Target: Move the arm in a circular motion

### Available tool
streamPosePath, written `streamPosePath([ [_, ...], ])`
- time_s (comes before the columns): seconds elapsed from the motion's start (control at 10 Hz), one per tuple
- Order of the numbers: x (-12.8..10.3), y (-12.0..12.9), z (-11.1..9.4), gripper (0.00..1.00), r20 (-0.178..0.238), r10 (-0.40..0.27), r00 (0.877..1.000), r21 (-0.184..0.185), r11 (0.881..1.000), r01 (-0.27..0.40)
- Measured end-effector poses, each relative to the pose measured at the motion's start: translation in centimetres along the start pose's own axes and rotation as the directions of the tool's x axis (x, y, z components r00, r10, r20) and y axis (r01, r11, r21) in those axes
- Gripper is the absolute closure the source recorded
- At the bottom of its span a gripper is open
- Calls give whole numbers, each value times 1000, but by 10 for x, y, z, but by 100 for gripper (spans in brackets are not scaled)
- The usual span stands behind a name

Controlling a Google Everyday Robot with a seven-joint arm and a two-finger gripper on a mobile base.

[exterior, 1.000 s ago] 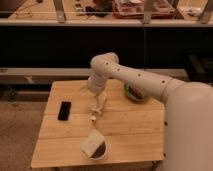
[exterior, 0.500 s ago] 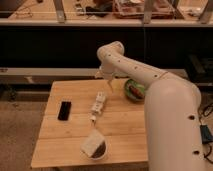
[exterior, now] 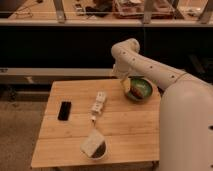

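The thick white arm (exterior: 150, 70) comes in from the right, with small dark dots along its segments. Its rounded joint (exterior: 125, 50) stands high over the back right of the wooden table (exterior: 70, 132). From that joint the arm bends down to the gripper (exterior: 123, 81), which hangs just above the left rim of a dark green bowl (exterior: 140, 91). The gripper is apart from the white power strip (exterior: 99, 103) at the table's middle.
A black phone (exterior: 64, 110) lies on the left of the table. A bowl with a pale object in it (exterior: 94, 146) stands near the front edge. A dark shelf and counter (exterior: 60, 45) run behind the table. The arm's wide body (exterior: 187, 130) fills the right side.
The arm has swung to the right and toward the back, from over the power strip to the green bowl's left rim. The things on the table have not moved.
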Motion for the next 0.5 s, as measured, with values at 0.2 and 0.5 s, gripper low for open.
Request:
streamPosePath([
  [0.2, 31, 51, -13, 20, -64, 59, 996, -68, 996, -63],
  [0.5, 51, 150, -35, 20, -102, 172, 980, -157, 970, -187],
])
